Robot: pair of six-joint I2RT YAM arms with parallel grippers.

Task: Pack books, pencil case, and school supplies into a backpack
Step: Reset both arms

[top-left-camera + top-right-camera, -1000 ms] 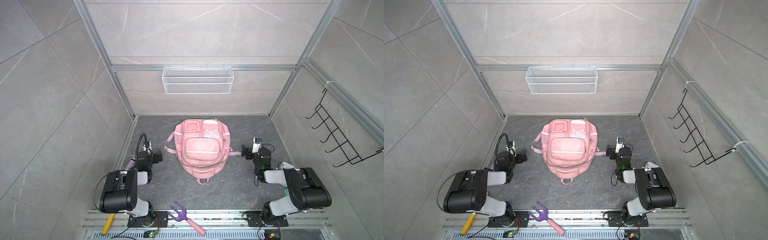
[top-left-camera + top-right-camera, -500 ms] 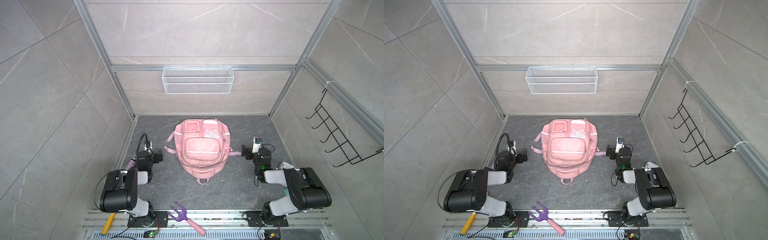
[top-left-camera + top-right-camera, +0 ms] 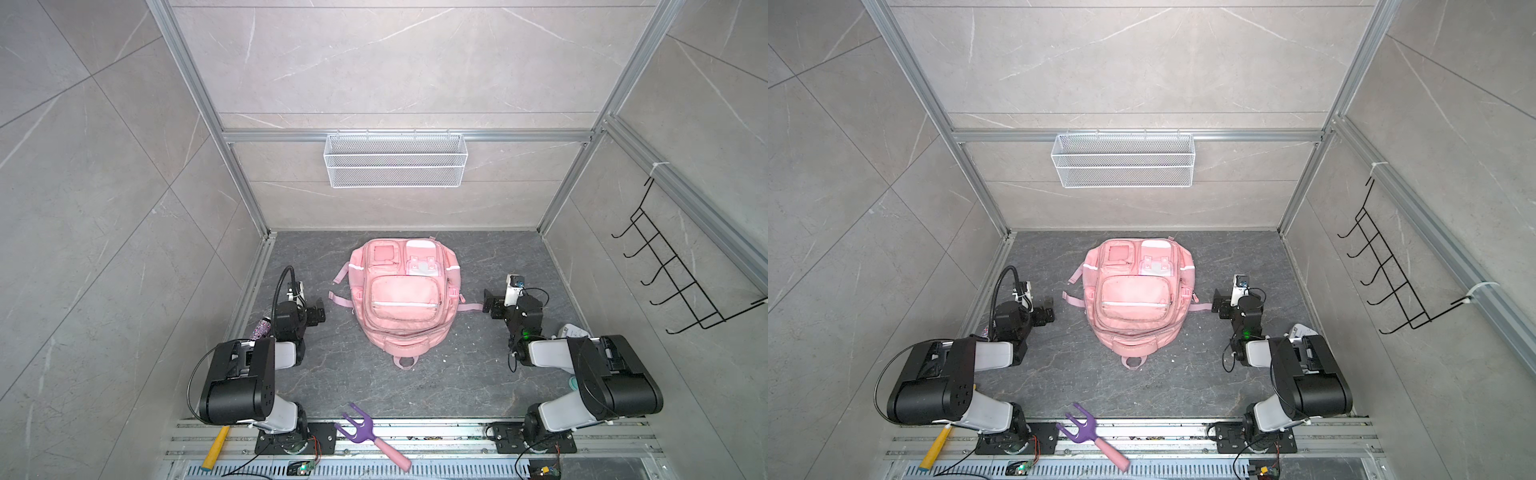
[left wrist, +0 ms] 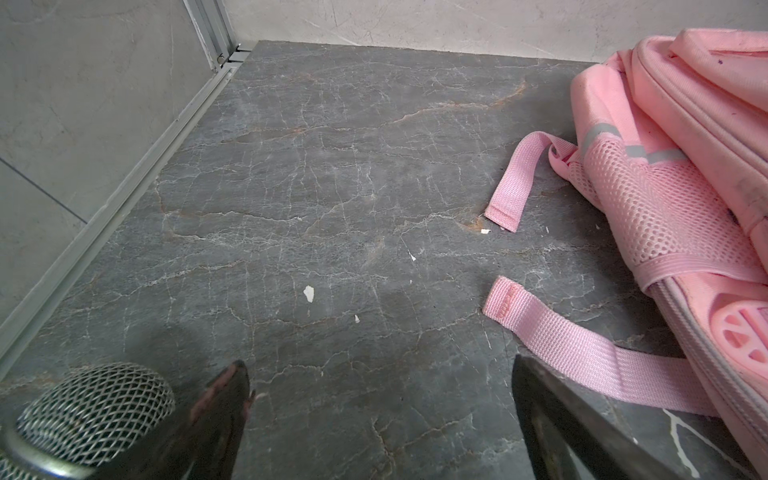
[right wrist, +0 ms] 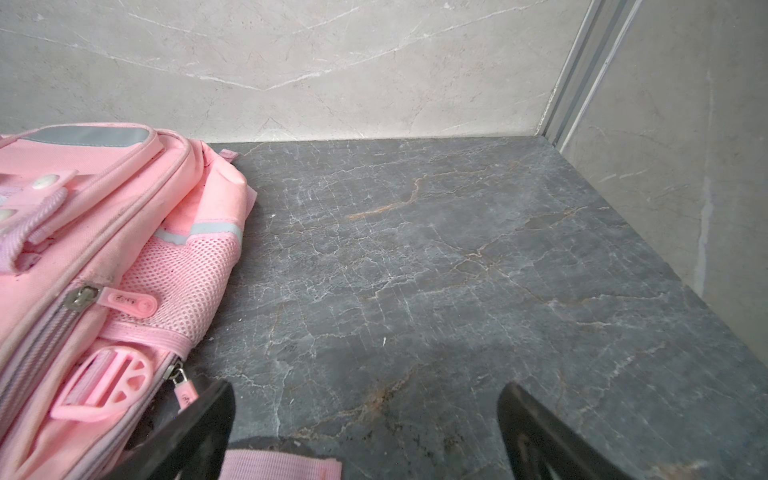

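Note:
The pale pink backpack [image 3: 402, 299] [image 3: 1133, 299] lies flat, front pockets up, in the middle of the dark stone floor, its zips closed. My left gripper [image 3: 318, 316] [image 3: 1048, 309] rests low to its left, open and empty [image 4: 378, 365]; a pink strap [image 4: 582, 353] runs past one finger. My right gripper [image 3: 490, 303] [image 3: 1219, 305] sits low to the backpack's right, open [image 5: 368, 386], beside the bag's side [image 5: 104, 249]. A strap end [image 5: 282, 465] lies on the floor under it. The books, pencil case and school supplies are out of view.
A purple fork with pink handle [image 3: 365, 432] lies on the front rail, and a yellow-handled tool [image 3: 216, 446] is at the front left. A white wire basket [image 3: 395, 160] hangs on the back wall, a black hook rack [image 3: 681, 282] on the right wall. A white device [image 3: 575, 331] sits behind my right arm.

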